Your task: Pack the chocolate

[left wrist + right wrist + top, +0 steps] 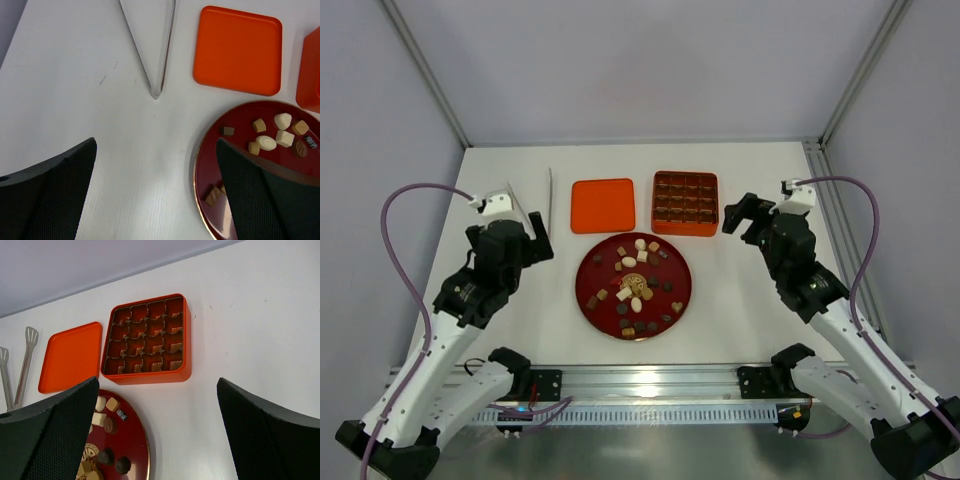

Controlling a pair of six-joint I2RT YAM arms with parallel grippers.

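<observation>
While the chocolate (pixel 629 262) lies scattered on the round dark-red plate (pixel 682 285), the orange box (pixel 685 231) stands just behind it, with its lid (pixel 603 205) to the left and tongs (pixel 550 195) further left. The left gripper (pixel 156 150) and right gripper (pixel 157 385) hover beside the plate, jaws wide, holding nothing.

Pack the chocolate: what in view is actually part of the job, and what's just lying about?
Job: chocolates, scattered on the dark-red plate; orange box, grid cells empty; likely the orange lid beside it.
Lying about: nothing. Likely part of the job too: metal tongs, left of the lid, nothing touching them.
</observation>
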